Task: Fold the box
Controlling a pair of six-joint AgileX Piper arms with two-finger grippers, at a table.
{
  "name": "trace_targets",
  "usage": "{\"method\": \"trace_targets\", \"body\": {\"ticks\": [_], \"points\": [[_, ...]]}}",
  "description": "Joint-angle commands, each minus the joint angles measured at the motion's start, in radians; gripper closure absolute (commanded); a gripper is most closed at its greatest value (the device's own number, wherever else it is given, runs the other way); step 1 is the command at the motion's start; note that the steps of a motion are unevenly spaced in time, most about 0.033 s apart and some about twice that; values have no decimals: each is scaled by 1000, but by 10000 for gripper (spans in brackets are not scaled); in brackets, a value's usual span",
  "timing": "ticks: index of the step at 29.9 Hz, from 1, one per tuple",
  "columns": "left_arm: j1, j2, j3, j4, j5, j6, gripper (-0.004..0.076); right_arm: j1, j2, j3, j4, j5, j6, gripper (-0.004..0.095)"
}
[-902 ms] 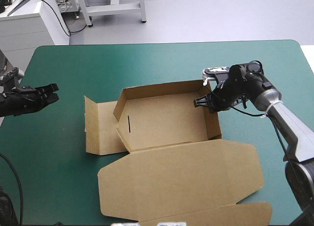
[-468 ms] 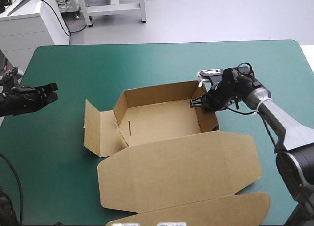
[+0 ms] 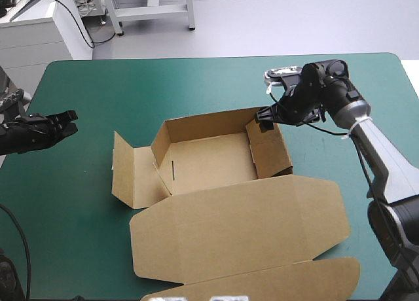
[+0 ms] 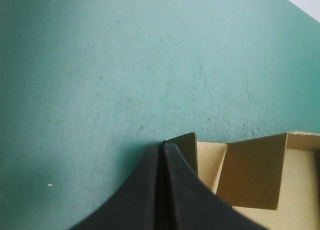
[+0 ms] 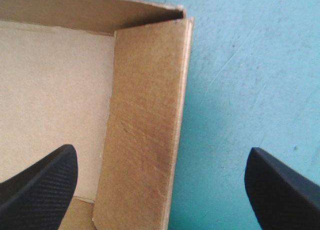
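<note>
Right wrist view: right jaws, wide, straddle an end wall of the box point(image 5: 145, 115); probably light, stiff board, grip there; left jaws pressed together.

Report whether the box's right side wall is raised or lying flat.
Raised. The right wall stands up from the floor of the box, meeting the far wall at a corner; the open right gripper straddles its edge.

We find no text, label, brand, number or sign that can be read: the board of the brown box point(image 3: 209, 160) and the teal-green cover point(image 3: 196, 85) both look plain.
</note>
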Motion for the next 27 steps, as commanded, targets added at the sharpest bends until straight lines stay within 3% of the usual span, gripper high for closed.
{"method": "trace_targets", "body": {"ticks": [1, 17, 27], "points": [[-1, -29, -25, -51, -24, -7, 717, -3, -60, -100, -13, 41, -12, 71], [-1, -29, -25, -51, 0, -7, 717, -3, -254, -34, 17, 41, -47, 68], [-1, -29, -25, -96, 9, -19, 717, -3, -200, 3, 2, 39, 33, 68]]}}
